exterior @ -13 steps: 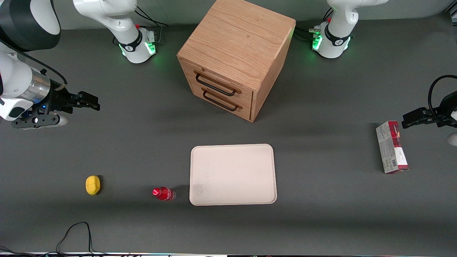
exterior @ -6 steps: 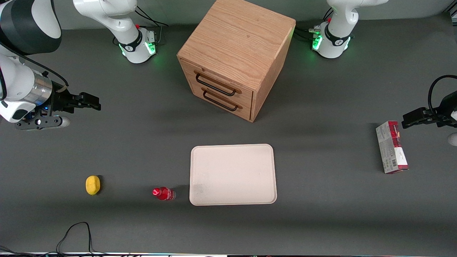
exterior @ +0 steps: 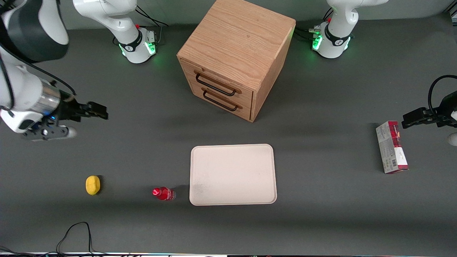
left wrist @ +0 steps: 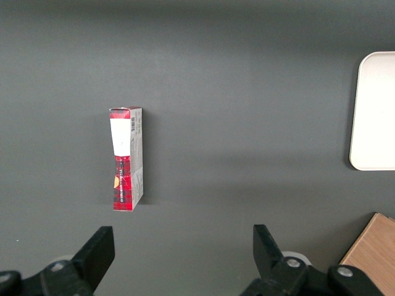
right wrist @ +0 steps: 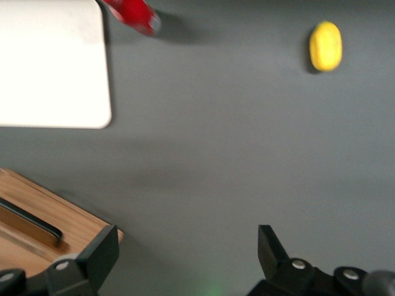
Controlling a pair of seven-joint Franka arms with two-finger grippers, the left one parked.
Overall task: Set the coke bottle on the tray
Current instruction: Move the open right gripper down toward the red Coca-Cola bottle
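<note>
The coke bottle, small with a red cap and red label, lies on its side on the dark table just beside the tray's near corner; it also shows in the right wrist view. The cream-white tray lies flat in the middle of the table, bare; its corner shows in the right wrist view. My right gripper hangs open and empty above the table toward the working arm's end, farther from the front camera than the bottle and well apart from it.
A yellow lemon-like lump lies beside the bottle toward the working arm's end. A wooden two-drawer cabinet stands farther back than the tray. A red-and-grey carton lies at the parked arm's end. A black cable loops at the near edge.
My right gripper has moved a little toward the table's middle and nearer the front camera. The bottle, tray and other things have not moved.
</note>
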